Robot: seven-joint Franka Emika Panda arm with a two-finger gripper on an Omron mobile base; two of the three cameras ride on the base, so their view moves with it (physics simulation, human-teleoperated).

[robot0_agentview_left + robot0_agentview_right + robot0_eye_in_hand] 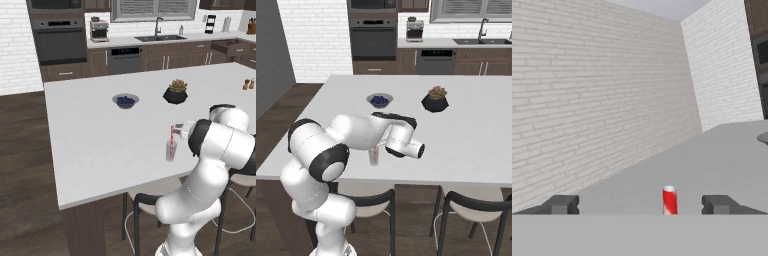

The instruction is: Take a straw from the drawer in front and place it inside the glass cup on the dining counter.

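The big white tabletop [100,145] carries everything, and the glass cup [171,150] stands on it right below the fingers [639,205]. The fingers are spread wide and hold nothing. The straw [669,200] stands in the cup, its striped top poking up between the fingertips, closer to one side. The risk I see: pulling away sideways could clip the straw top and tip the cup, so lifting clear first looks safer.

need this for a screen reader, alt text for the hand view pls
The open gripper has its two dark fingertips set wide apart, the red and white straw standing free between them. Beyond lie the white dining counter and white brick walls.
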